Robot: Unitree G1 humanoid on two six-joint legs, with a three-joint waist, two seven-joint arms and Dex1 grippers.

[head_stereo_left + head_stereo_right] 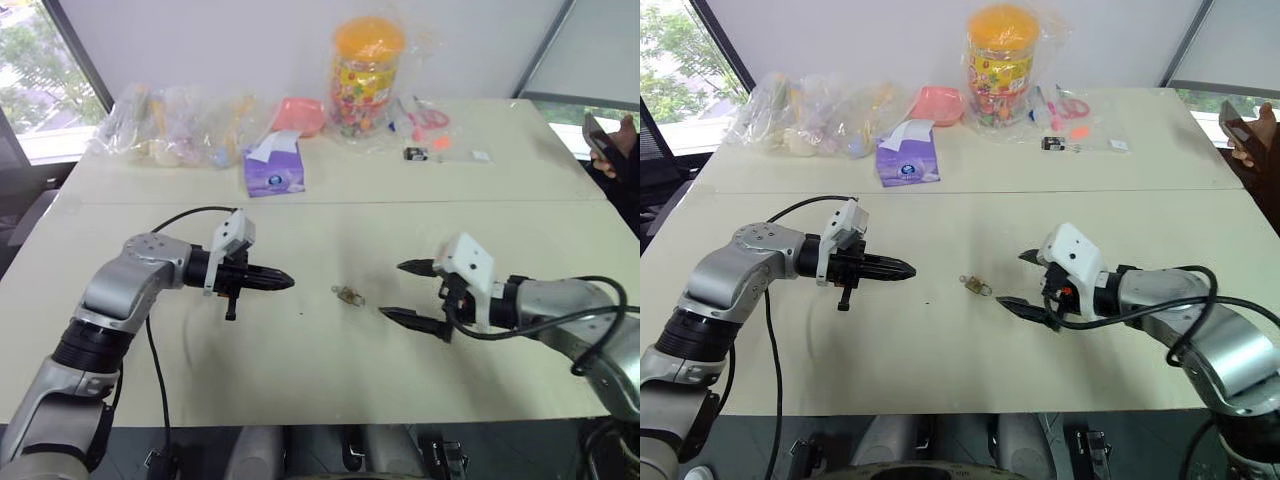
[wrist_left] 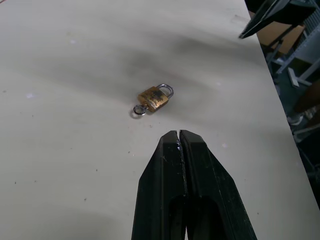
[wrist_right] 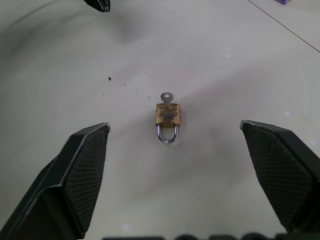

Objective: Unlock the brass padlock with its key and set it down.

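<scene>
- Right gripper [image 1: 409, 291] is hanging just over the table with its two black fingers spread wide and nothing between them. It is pointing toward the padlock, which in the right wrist view is lying in the middle of the gap in front, so I think this hand is being prepared to take the lock.
- Left gripper [image 1: 283, 282] is hovering on the other side of the lock with its fingers pressed fully together and holding nothing. It is pointing across at the lock, near it but not touching. My guess is that it is waiting there to work the key when the lock is held.
- The table [image 1: 300, 380] is carrying both the work and the extra things. The candy jar [image 1: 366, 72], the purple tissue pack [image 1: 272, 168] and the plastic bags [image 1: 165, 125] are sitting at the far side, well apart from the arms, so the near part is staying free for the hands.
- The brass padlock [image 2: 154, 98] is lying flat on the table between the two grippers, and neither one is touching it. Its silvery loop looks closed.
- The key [image 3: 166, 96] is sticking out of the bottom of the lock, opposite the loop, so it seems to be already inserted and only the turning is left, in my judgement.
</scene>
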